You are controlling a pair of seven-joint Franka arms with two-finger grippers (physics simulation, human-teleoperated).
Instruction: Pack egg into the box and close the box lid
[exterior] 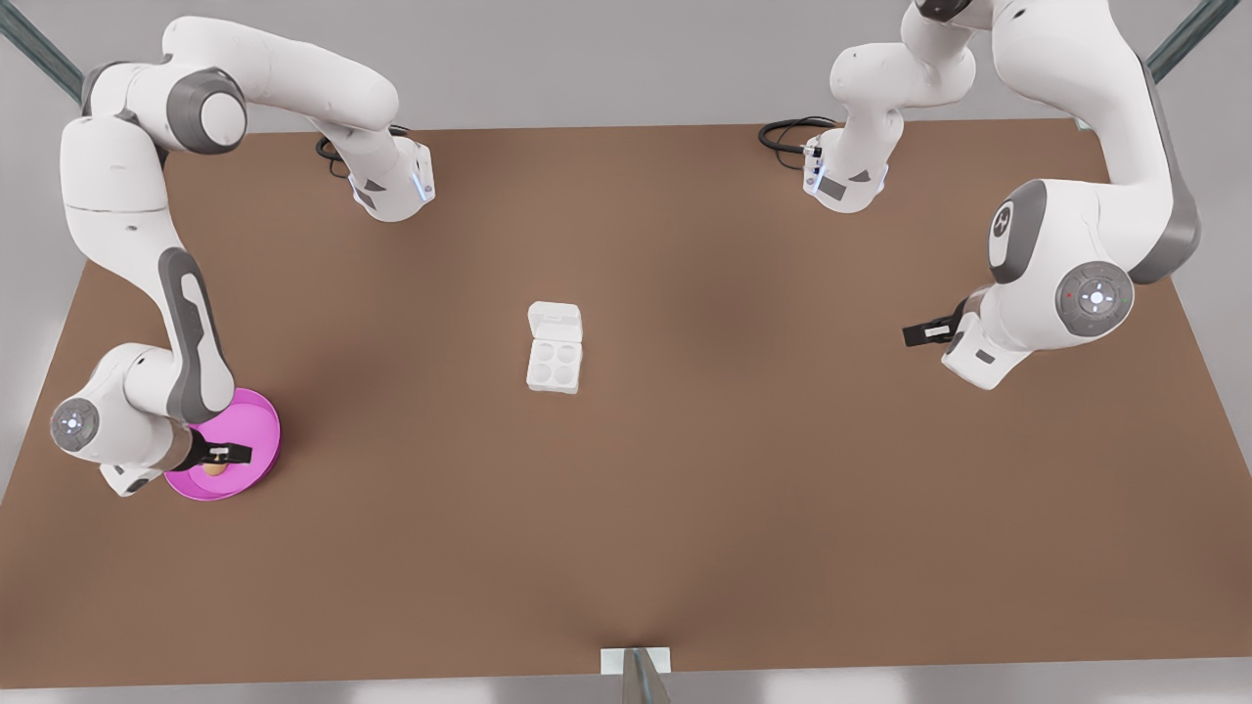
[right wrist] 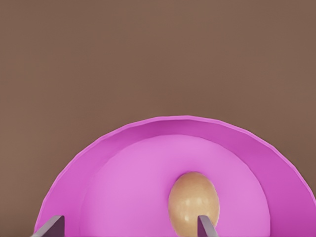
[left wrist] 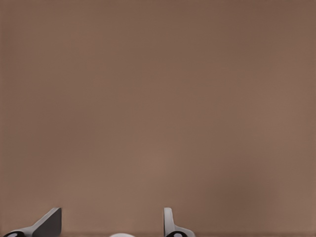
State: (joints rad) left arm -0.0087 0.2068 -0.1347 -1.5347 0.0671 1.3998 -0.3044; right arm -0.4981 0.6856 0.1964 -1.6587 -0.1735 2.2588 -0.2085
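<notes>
Right gripper, fingers spread, is hovering over the egg I am watching in the pink dish at the front view's left. Farther off, the box is lying mid-table, box lid open. Left gripper is waiting spread at the front view's right.

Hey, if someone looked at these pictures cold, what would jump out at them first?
The bright pink dish at the front view's left, with the tan egg lying in it and the right gripper open just above. Then the white box at the table's middle, its box lid open; the left gripper waits, open, at the front view's right.
</notes>
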